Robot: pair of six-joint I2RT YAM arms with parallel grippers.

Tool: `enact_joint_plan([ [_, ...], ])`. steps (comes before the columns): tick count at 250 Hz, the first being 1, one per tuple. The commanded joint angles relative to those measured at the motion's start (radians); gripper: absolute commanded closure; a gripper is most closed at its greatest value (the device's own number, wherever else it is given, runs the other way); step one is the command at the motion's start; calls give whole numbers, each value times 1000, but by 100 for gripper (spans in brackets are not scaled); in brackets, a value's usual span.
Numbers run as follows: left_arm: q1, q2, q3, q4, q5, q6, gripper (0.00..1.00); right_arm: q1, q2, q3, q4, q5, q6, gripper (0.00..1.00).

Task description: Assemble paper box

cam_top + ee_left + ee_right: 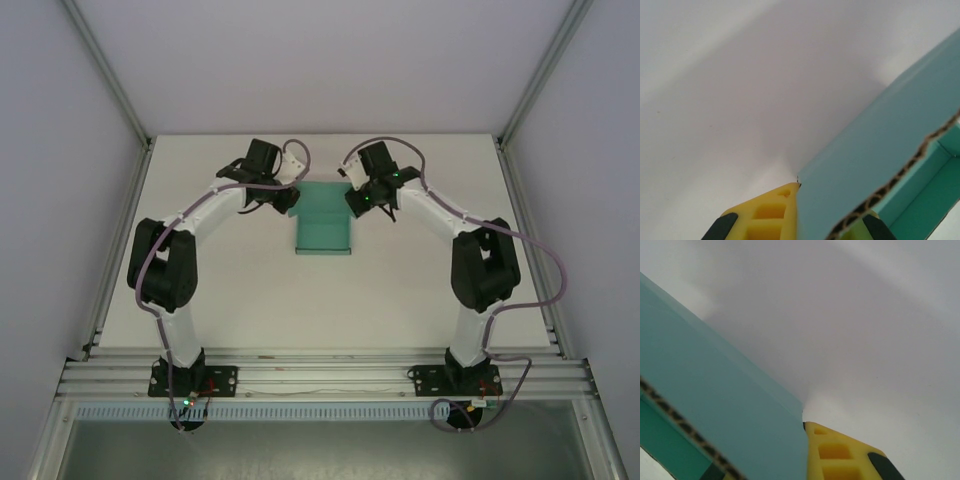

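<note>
The teal paper box [323,225] lies at the middle of the white table, partly folded, with side walls standing up. My left gripper [285,200] is at its far left corner and my right gripper [357,198] at its far right corner. In the left wrist view, a teal wall of the paper box [880,145] runs between the yellow fingers [770,215], and my left gripper [815,222] is shut on it. In the right wrist view, my right gripper [775,462] is likewise shut on a wall of the paper box [715,390], with one yellow finger [840,455] pressed against its outer face.
The white table [250,290] is bounded by an aluminium frame and pale walls [60,200] on the left, right and back. Both arm bases [190,380] sit on the rail at the near edge.
</note>
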Motion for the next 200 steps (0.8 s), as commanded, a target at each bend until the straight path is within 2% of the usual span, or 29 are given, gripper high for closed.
enact_joint_plan([
  [1, -21, -20, 30, 60, -174, -196, 100, 27, -35, 12, 72, 157, 189, 92],
  [56, -66, 7, 2, 172, -254, -464, 100, 98, 17, 59, 102, 356, 511, 91],
  [104, -80, 16, -39, 255, -298, -609, 100, 114, 32, 15, 209, 417, 724, 91],
  [125, -83, 17, -64, 289, -302, -644, 100, 121, 40, -16, 277, 416, 757, 91],
  [162, -90, 18, -93, 334, -326, -679, 100, 137, 65, -11, 286, 458, 771, 91],
  [200, -99, 36, -98, 409, -254, -732, 100, 157, 75, -35, 327, 463, 780, 92],
])
